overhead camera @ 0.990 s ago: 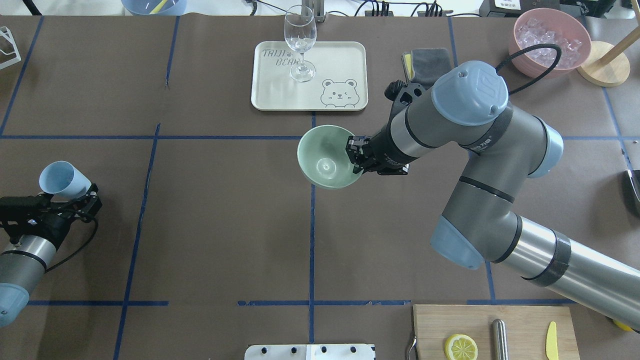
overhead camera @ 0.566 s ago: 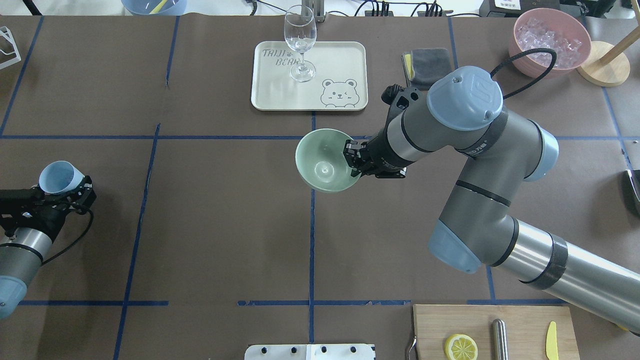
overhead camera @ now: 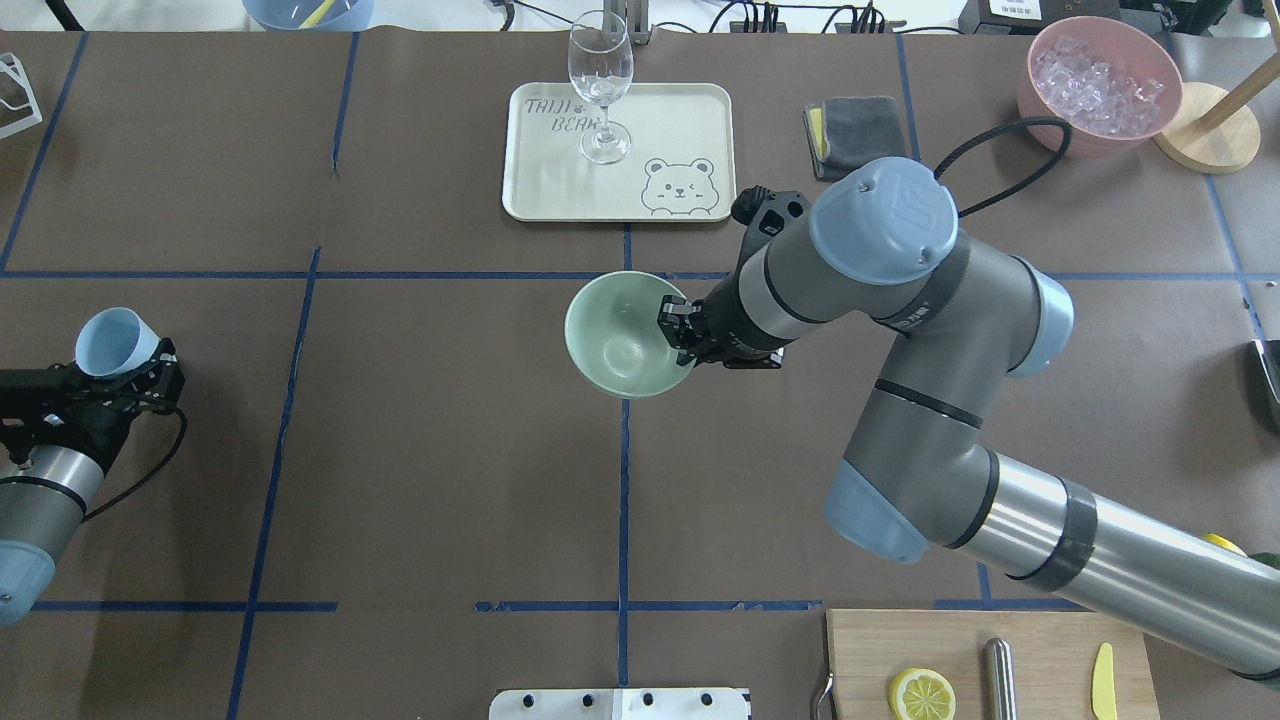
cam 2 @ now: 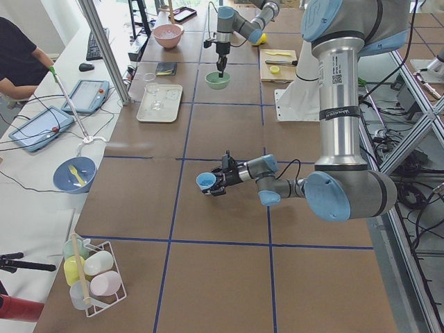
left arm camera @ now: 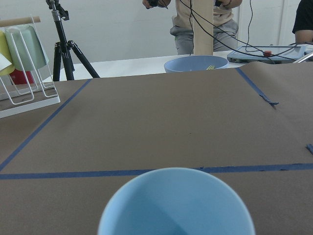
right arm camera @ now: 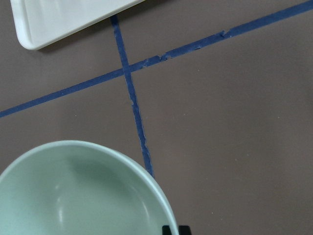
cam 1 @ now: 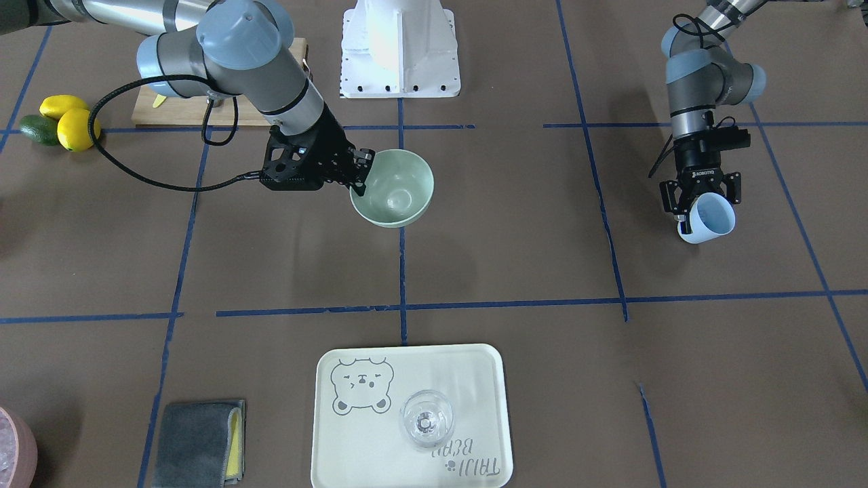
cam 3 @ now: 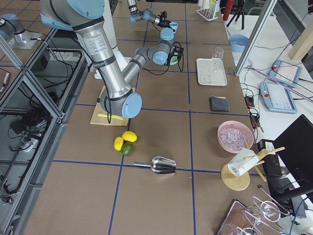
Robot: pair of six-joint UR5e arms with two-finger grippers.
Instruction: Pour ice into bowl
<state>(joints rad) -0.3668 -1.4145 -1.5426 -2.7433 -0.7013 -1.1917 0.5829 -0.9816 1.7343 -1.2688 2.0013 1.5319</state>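
Note:
The pale mint-green bowl (overhead camera: 618, 338) is at the table's middle, on the centre tape line, and looks empty. My right gripper (overhead camera: 676, 332) is shut on its right rim. The bowl also shows in the front view (cam 1: 393, 188) and the right wrist view (right arm camera: 68, 196). My left gripper (overhead camera: 145, 366) is at the far left, closing on a light blue cup (overhead camera: 110, 340). The visible part of the cup's inside (left arm camera: 176, 205) shows no ice. Clear ice cubes (overhead camera: 1098, 75) lie in the pink container (overhead camera: 1040, 100) at the back right.
A cream tray (overhead camera: 680, 120) holds a wine glass (overhead camera: 600, 80) at the back middle. A grey cloth (overhead camera: 850, 130) lies to its right. A wooden stand (overhead camera: 1205, 130) is beside the pink container. A cutting board (overhead camera: 960, 640) with a lemon half is front right.
My right arm has carried the bowl left and toward the robot. My left gripper has drawn back slightly to the left with the cup.

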